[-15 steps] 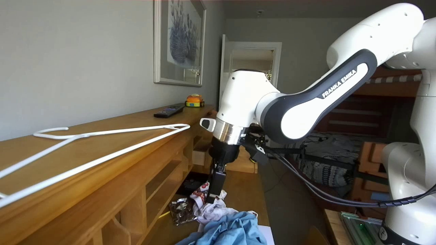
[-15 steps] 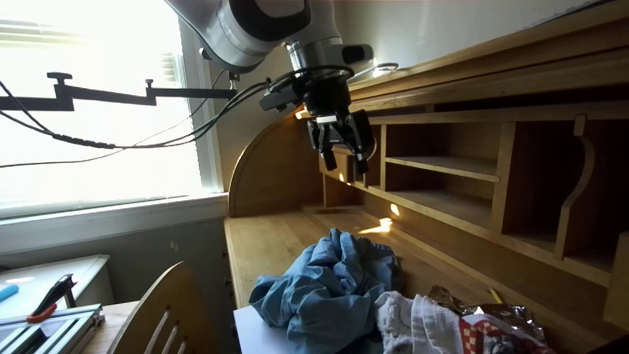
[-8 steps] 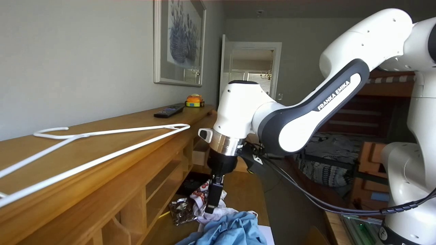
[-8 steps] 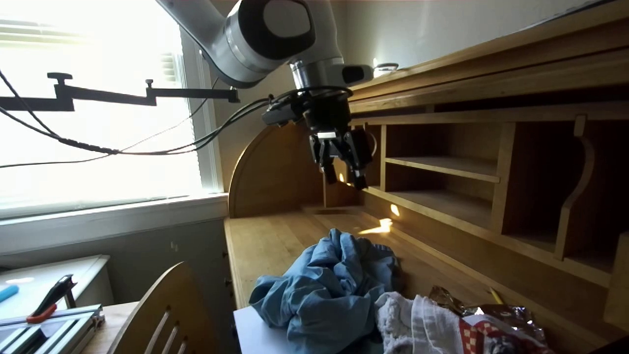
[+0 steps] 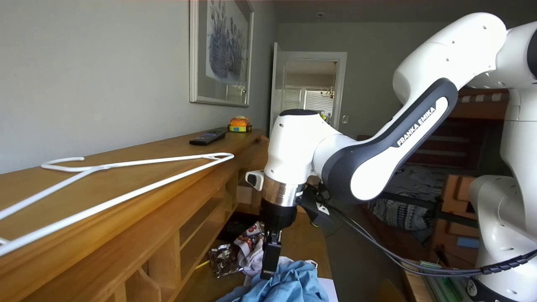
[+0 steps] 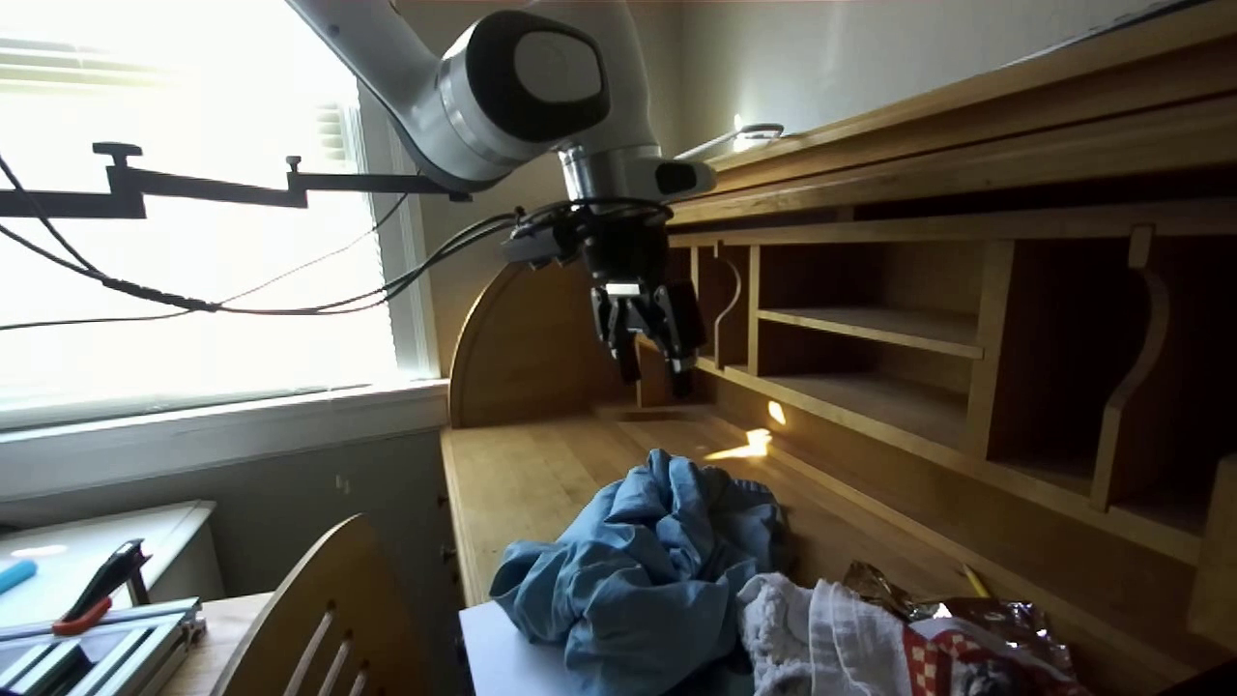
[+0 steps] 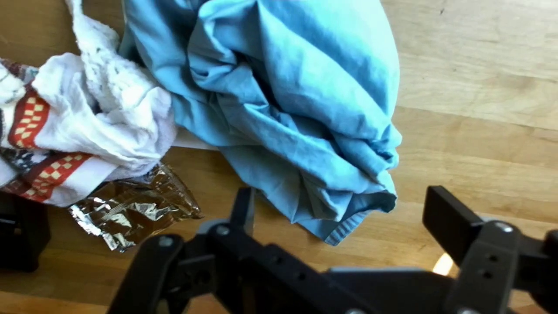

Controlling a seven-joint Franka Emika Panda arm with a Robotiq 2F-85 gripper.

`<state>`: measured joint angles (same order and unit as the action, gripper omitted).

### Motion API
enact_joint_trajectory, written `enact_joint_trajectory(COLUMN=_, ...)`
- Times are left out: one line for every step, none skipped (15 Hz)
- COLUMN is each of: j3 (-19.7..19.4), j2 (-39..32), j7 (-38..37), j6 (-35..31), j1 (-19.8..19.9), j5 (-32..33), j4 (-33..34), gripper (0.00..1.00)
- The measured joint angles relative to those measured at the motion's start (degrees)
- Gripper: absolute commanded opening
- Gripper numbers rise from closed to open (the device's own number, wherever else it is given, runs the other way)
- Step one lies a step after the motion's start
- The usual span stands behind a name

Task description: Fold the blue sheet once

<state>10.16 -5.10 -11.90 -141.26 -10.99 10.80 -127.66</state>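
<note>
The blue sheet lies crumpled in a heap on the wooden desk, in both exterior views (image 5: 293, 281) (image 6: 647, 570) and across the upper middle of the wrist view (image 7: 314, 96). A ribbed corner of it points toward the jaws in the wrist view. My gripper (image 6: 657, 377) is open and empty, pointing down, above the sheet and apart from it. In an exterior view its fingers (image 5: 268, 274) overlap the sheet's far edge. In the wrist view the fingertips (image 7: 340, 194) stand wide, one to each side of the sheet's near corner.
A white and red towel (image 7: 104, 117) lies against the sheet, with a shiny foil wrapper (image 7: 144, 209) beside it. White paper (image 6: 512, 657) shows under the sheet. Desk shelves (image 6: 870, 338) run along the back. A white hanger (image 5: 126, 201) lies on the upper ledge.
The gripper has come down toward the desk and, in the last half second, shifted slightly toward the window side. It stays open. The sheet has not moved.
</note>
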Motion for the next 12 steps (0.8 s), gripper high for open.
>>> enact_joint_trajectory(j3=0.2, j2=-0.8, j7=-1.3, j6=-0.3, j1=-0.7, j5=0.4, j4=0.0, gripper=1.00)
enact_joint_trajectory(j3=0.3, j2=-1.6, j7=-2.7, j6=-0.8, j1=-1.5, j5=1.2, j4=0.0, gripper=1.00)
enact_joint_trajectory(j3=0.3, j2=-2.4, j7=-4.2, j6=-1.3, j1=-2.1, j5=2.5, j4=0.0, gripper=1.00)
enact_joint_trajectory(j3=0.3, j2=-3.1, j7=-5.5, j6=-1.6, j1=-2.7, j5=3.8, j4=0.0, gripper=1.00)
enact_joint_trajectory(j3=0.2, j2=-3.9, j7=-6.9, j6=-1.9, j1=-3.1, j5=5.1, j4=0.0, gripper=1.00)
enact_joint_trajectory(j3=0.0, j2=-4.5, j7=-8.3, j6=-2.0, j1=-3.6, j5=6.8, j4=0.0, gripper=1.00)
enact_joint_trajectory(j3=-0.2, j2=-5.3, j7=-9.8, j6=-2.1, j1=-4.1, j5=8.5, j4=0.0, gripper=1.00)
enact_joint_trajectory(j3=-0.6, j2=-5.9, j7=-11.5, j6=-2.3, j1=-4.6, j5=10.4, j4=0.0, gripper=1.00)
enact_joint_trajectory(j3=-1.2, j2=-6.5, j7=-13.5, j6=-2.8, j1=-5.2, j5=13.1, j4=0.0, gripper=1.00)
enact_joint_trajectory(j3=-1.8, j2=-7.0, j7=-15.6, j6=-3.5, j1=-5.8, j5=15.6, j4=0.0, gripper=1.00)
enact_joint_trajectory(j3=-2.5, j2=-7.3, j7=-17.5, j6=-4.3, j1=-6.4, j5=18.1, j4=0.0, gripper=1.00)
enact_joint_trajectory(j3=-3.3, j2=-7.6, j7=-19.4, j6=-5.1, j1=-6.9, j5=20.5, j4=0.1, gripper=1.00)
